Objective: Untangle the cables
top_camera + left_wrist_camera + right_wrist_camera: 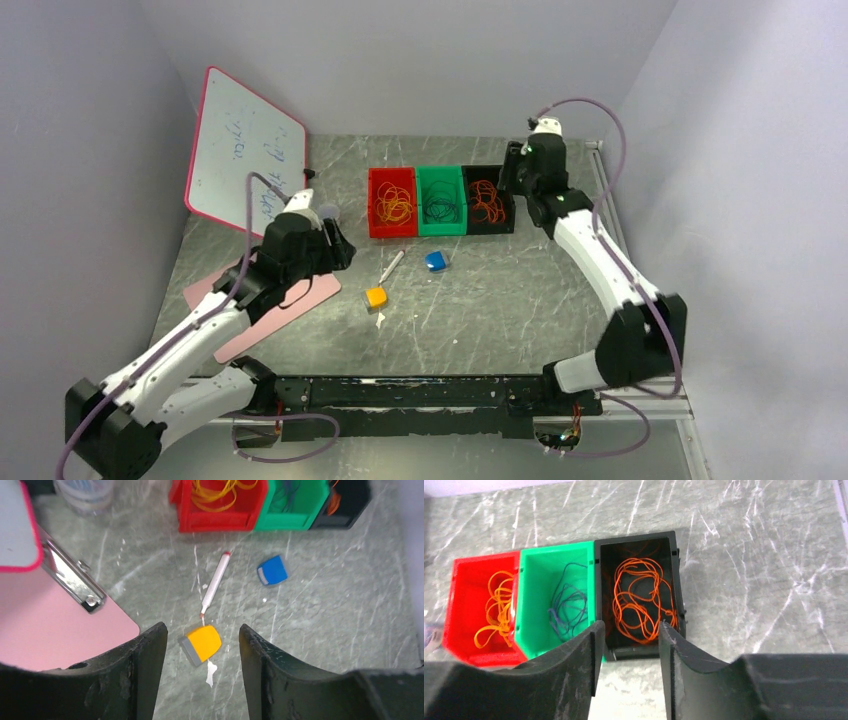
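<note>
The yellow-orange cables (499,611) lay in the red bin (466,575), the dark purple cables (569,605) in the green bin (534,575) and the red-orange cables (641,602) in the black bin (676,570), each a loose tangle of loops. The three bins stood touching in a row at the far middle of the table (500,300). The right gripper (630,627) hung by the far right corner of the black bin, its jaws spread apart and gripping nothing. Nearer the arms, a white pen (215,582) lay on the bare table with a blue block (272,570) beside it and a yellow block (202,642) just past its tip; a small white scrap (211,672) lay just beside the yellow block. The left gripper (202,626) hovered to the left of and beyond that yellow block, its jaws also spread and clear of it. To its left lay a pink clipboard (50,620), and a pink-edged whiteboard (245,150) leaned at the far left corner.
</note>
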Motion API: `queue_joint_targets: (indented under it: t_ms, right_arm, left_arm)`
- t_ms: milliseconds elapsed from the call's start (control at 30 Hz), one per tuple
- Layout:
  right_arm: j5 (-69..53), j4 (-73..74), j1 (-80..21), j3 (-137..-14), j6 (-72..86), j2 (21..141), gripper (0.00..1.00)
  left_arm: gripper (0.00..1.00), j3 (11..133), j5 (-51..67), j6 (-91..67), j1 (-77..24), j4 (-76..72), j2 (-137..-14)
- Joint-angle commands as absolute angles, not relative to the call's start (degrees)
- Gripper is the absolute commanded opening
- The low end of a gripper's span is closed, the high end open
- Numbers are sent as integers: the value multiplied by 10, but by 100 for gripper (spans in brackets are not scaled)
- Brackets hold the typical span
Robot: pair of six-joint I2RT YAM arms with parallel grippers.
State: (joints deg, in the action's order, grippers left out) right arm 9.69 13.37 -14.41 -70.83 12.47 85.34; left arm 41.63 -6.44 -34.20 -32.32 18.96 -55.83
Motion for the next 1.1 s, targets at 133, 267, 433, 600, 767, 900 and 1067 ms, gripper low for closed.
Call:
queue_joint_targets:
  t_ms: [133, 267, 433, 600, 767, 900, 1067]
  right_arm:
    - [62, 142, -142, -581, 179, 623, 59]
    - [43, 154, -142, -505, 204, 527, 70]
    - [40, 172, -142, -438, 220, 436, 84]
    - [50, 151, -142, -373, 219, 355, 100]
    - [75, 150, -142, -348, 210, 314, 100]
    - [101, 164, -142, -347, 217, 317, 100]
    - [116, 174, -142, -351, 213, 316, 100]
  left_arm:
    - [62, 492, -170, -293, -319, 273, -481]
    - [64, 506, -222, -283, -319, 315, -465]
    - [77, 505, -252, -273, -319, 334, -436]
    - [88, 506, -269, -271, -319, 355, -423]
    - [98, 496, -280, -272, -319, 374, -409]
    - [100, 490, -294, -272, -318, 370, -394]
    - [99, 495, -314, -290, -319, 392, -392]
